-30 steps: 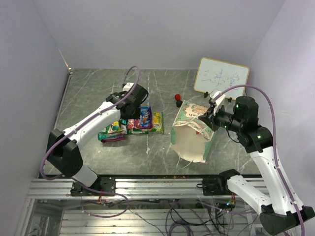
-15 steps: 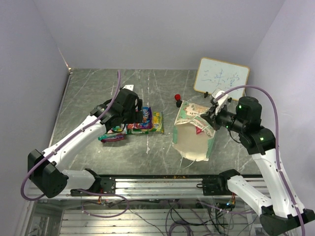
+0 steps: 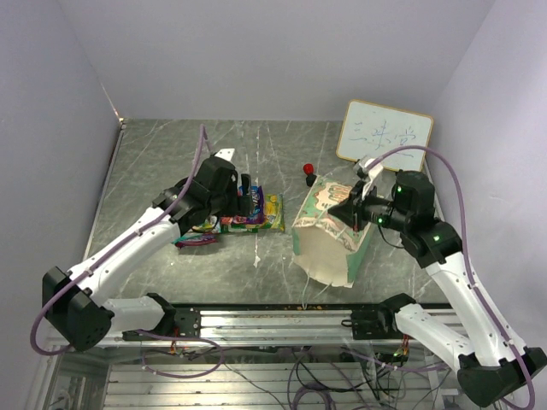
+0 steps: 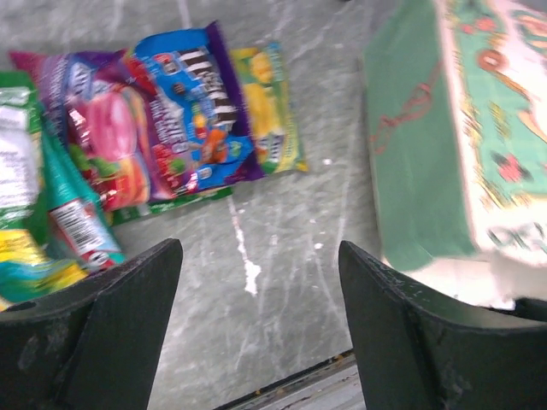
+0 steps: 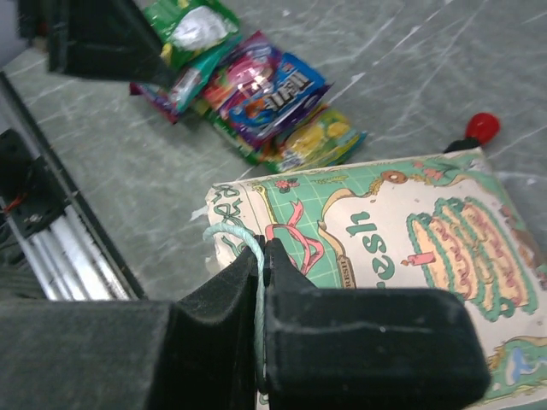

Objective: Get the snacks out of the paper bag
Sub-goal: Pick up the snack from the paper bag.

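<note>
Your right fingers point(image 5: 342, 333) are pinching only the mint-green patterned paper bag's point(image 5: 410, 231) cord point(image 5: 231, 232) — it could slip free; left fingers point(image 4: 410, 333) are gaping, empty.

The paper bag point(image 5: 376, 231) shows the green letters "esh" beside a drawn cake. The blue handwriting on the white board point(image 3: 385, 133) is too small to read, and the lettering on the packets point(image 5: 273, 90) is blurred.

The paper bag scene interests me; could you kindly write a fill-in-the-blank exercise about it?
The right fingers are shut on the paper bag's cord ____. The left fingers stand ____, gripping nothing. In the top view, the snacks lie to the ____ of the bag. Missing: handle; open; left.
</note>
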Motion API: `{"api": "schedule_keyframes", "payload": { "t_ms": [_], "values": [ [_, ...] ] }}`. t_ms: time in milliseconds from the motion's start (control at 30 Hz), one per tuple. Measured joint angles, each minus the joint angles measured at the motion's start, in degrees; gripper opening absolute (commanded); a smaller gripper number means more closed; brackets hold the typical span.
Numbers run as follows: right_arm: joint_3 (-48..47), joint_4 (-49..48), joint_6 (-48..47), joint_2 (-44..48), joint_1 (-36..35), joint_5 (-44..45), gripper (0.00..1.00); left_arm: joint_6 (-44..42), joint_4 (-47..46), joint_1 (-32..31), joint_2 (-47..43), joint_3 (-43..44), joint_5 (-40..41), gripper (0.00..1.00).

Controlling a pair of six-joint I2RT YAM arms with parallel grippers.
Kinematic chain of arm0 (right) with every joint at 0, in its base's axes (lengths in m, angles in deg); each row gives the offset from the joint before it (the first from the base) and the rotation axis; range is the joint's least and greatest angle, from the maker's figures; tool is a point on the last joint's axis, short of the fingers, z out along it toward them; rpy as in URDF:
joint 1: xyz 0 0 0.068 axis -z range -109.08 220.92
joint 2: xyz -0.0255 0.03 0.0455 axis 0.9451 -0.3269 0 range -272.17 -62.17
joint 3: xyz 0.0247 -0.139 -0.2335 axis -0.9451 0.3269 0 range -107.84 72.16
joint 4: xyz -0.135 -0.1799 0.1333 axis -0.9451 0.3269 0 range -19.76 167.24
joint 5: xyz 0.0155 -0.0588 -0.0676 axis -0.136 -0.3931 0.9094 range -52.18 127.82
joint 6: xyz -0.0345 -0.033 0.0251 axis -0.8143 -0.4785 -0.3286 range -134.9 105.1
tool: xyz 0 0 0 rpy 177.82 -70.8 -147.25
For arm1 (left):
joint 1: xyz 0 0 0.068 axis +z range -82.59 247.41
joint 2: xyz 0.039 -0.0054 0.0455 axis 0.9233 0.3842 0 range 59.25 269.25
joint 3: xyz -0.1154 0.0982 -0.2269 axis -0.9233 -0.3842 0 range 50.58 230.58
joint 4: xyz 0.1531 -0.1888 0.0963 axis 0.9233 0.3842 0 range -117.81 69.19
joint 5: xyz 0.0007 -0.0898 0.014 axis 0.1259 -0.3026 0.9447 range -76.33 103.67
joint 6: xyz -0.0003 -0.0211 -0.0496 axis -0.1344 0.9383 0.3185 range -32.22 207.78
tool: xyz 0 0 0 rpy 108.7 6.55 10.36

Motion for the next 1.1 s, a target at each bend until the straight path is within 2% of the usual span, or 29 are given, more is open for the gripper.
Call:
{"api": "schedule_keyframes", "payload": {
  "t_ms": [67,167,300,367,533,633,833,933,1100],
  "values": [
    [-2.0,-0.2,-0.5,-1.7,0.0,1.8,0.00,-0.6,-2.8,-1.4,-1.9,-1.2,-1.2,0.77],
    [-2.7,-0.9,-0.5,-3.3,0.0,3.8,0.00,-1.9,-8.2,-7.1,-5.7,-4.5,-1.6,0.72],
    [-2.6,-1.4,0.1,-3.0,0.0,5.7,0.00,-4.1,-17.2,-19.7,-9.4,-10.4,-0.2,0.56],
    [-2.6,-1.8,0.4,-2.4,0.0,6.4,0.00,-5.8,-22.1,-25.5,-8.5,-12.8,1.0,0.50],
    [-3.4,-1.2,0.4,-2.8,0.0,7.4,0.00,-10.3,-30.8,-34.1,-0.6,-15.5,5.5,0.33],
    [-4.5,-0.9,0.4,-3.3,0.0,7.7,0.00,-12.5,-35.7,-36.1,4.8,-16.3,6.6,0.29],
    [-6.5,-0.4,0.4,-3.8,0.0,7.9,0.00,-14.0,-48.1,-36.1,17.8,-16.0,7.3,0.18],
    [-7.1,0.4,0.4,-4.0,0.0,7.9,0.00,-14.0,-52.2,-36.1,25.0,-14.9,7.6,0.17],
    [-8.8,2.0,0.2,-4.7,0.0,7.9,0.00,-14.0,-55.5,-35.6,30.6,-13.2,8.2,0.17]
  ]
}}
